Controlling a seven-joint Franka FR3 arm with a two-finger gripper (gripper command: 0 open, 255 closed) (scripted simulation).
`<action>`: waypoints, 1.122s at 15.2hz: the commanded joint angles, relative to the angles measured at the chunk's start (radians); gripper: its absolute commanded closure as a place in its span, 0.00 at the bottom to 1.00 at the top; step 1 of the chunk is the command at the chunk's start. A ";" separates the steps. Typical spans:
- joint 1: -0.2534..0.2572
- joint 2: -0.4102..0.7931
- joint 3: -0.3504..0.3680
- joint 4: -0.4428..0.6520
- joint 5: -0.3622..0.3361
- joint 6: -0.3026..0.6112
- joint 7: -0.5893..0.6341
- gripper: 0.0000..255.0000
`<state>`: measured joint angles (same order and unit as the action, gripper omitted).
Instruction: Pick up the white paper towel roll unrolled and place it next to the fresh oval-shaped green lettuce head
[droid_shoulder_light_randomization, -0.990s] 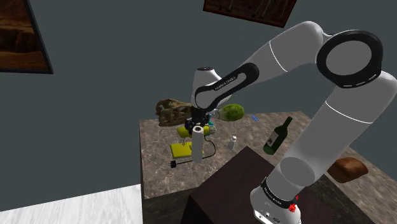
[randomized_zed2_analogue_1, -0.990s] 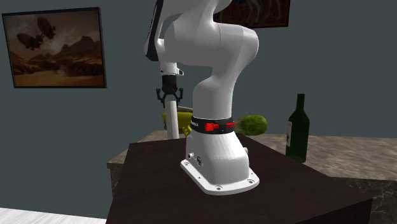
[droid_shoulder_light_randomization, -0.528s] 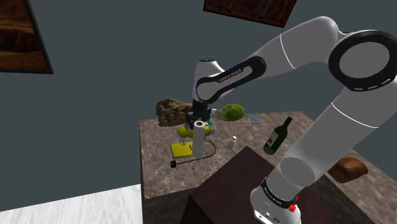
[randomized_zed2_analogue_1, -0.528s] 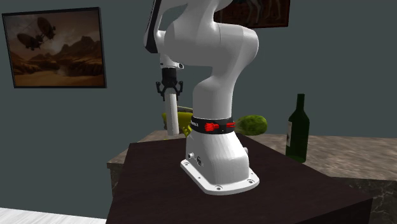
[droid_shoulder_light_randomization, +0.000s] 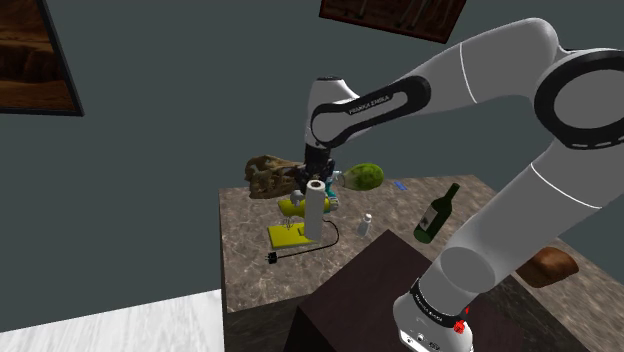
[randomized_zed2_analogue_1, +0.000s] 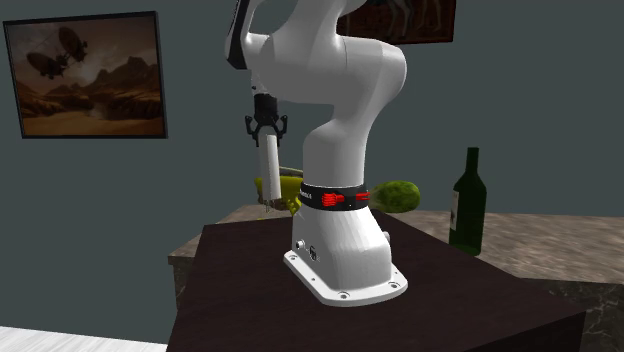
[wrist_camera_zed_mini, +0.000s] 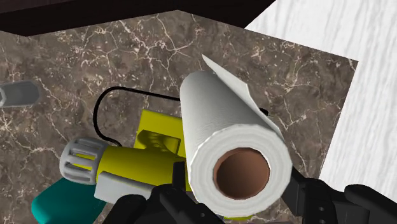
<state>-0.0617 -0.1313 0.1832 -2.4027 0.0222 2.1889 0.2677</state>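
Half done, by the look of it: clamps the white paper towel roll by its upper end in the hand, upright over the yellow corded tool and seemingly clear of the table. Grips high, probably to clear the clutter below. Leaves the carry to the green lettuce head, well apart near the table's back.

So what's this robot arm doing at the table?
The white arm holds a white paper towel roll by its top in its black fingers, upright just above the table, over a yellow tool. The green lettuce head it should end up beside lies farther back on the table.
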 joint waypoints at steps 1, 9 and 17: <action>0.001 -0.023 -0.001 0.012 0.004 -0.035 -0.002 1.00; 0.001 -0.077 -0.005 0.072 0.012 -0.148 -0.010 1.00; 0.001 -0.115 -0.010 0.145 0.016 -0.260 -0.014 1.00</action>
<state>-0.0600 -0.2447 0.1740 -2.2698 0.0379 1.9438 0.2544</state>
